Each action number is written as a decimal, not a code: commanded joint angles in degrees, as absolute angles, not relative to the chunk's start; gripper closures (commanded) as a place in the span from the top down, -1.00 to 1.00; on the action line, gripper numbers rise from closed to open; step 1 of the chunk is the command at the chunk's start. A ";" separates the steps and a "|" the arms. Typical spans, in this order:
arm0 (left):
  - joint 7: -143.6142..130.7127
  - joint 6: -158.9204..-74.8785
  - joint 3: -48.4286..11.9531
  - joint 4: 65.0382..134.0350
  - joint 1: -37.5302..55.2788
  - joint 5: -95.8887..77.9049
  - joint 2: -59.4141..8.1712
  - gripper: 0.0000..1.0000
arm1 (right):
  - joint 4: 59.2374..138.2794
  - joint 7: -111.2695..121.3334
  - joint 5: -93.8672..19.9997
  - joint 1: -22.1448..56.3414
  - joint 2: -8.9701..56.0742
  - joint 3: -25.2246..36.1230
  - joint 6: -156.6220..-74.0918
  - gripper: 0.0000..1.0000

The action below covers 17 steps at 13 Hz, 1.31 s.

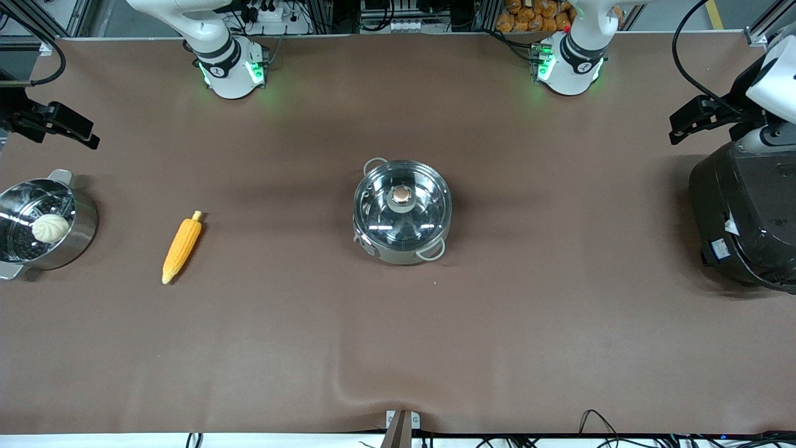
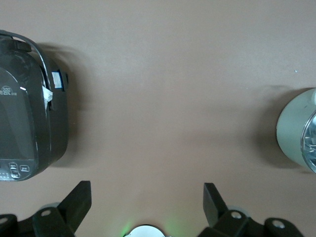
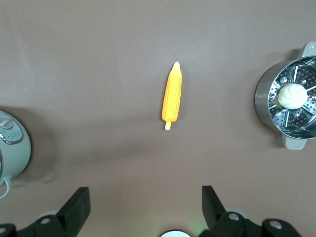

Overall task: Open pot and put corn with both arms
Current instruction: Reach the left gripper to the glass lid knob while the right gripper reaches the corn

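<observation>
The steel pot (image 1: 429, 233) stands at the table's middle with its glass lid (image 1: 373, 214) on; the copper knob (image 1: 402, 195) is on top. Its wall shows in the left wrist view (image 2: 294, 131) and in the right wrist view (image 3: 12, 148). The corn (image 1: 182, 246) lies flat between the pot and the right arm's end of the table; it also shows in the right wrist view (image 3: 172, 96). My left gripper (image 2: 146, 191) (image 1: 678, 127) is open and empty, high over the table by the rice cooker. My right gripper (image 3: 145, 194) is open and empty, high over the steamer's end (image 1: 87, 138).
A steel steamer pot (image 1: 84, 230) with a white bun (image 1: 50, 228) stands at the right arm's end; it shows in the right wrist view (image 3: 264, 106). A large black rice cooker (image 1: 746, 211) stands at the left arm's end, also in the left wrist view (image 2: 24, 123).
</observation>
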<state>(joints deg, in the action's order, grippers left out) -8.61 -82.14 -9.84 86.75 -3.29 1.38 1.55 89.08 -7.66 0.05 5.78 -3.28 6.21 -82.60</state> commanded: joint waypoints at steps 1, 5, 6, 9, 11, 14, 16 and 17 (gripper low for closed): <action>-6.86 -81.91 -10.02 86.31 -3.87 -0.18 1.32 1.00 | 88.86 -8.44 0.88 5.80 -4.04 6.06 -82.35 1.00; -7.90 -82.26 -10.98 85.00 -2.38 0.09 -1.83 1.00 | 88.86 -8.96 0.88 6.06 -4.04 6.15 -82.27 1.00; -8.43 -82.53 -11.86 84.47 -0.98 0.09 -2.98 1.00 | 88.94 -8.79 0.88 5.98 -4.04 6.07 -82.35 1.00; -24.98 -87.60 -13.44 82.53 8.22 0.09 -8.59 1.00 | 89.56 -8.53 0.97 5.71 -3.61 6.15 -83.58 1.00; -36.51 -92.53 -13.45 81.57 16.05 0.53 -13.33 1.00 | 91.57 -8.61 1.14 5.54 -2.90 6.15 -87.17 1.00; -52.94 -101.57 -13.10 79.55 26.07 0.61 -21.94 1.00 | 97.36 -8.61 1.32 4.22 0.07 6.15 -95.68 1.00; -60.61 -104.23 -12.57 75.87 31.44 1.49 -28.53 1.00 | 100.97 -8.17 1.23 1.86 4.37 6.15 -103.23 1.00; -62.99 -104.59 -11.87 74.72 33.64 3.84 -30.65 1.00 | 102.99 -8.17 1.23 1.50 5.70 6.15 -106.49 1.00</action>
